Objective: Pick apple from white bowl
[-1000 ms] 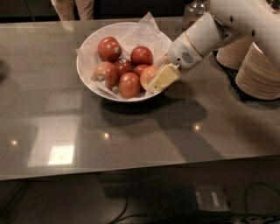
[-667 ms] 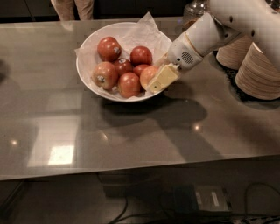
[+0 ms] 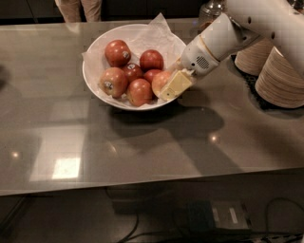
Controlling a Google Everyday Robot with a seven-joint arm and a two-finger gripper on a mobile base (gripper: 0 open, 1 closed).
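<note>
The white bowl [image 3: 89,78] stands on the grey table, lined with crumpled white paper, and holds several apples. The pale yellow-orange apple [image 3: 159,79] lies at the bowl's right front, next to darker red apples [image 3: 118,52]. My gripper [image 3: 170,87], cream-coloured at the end of the white arm, reaches in from the right over the bowl's rim. It sits right against the front right side of the pale apple and hides part of it. The apple still rests in the bowl.
Stacks of beige paper bowls [image 3: 281,76] stand at the right, close behind my arm. A glass jar [image 3: 211,10] is behind the bowl. A person's legs [image 3: 78,7] show at the far edge. The table's front edge [image 3: 142,185] runs below.
</note>
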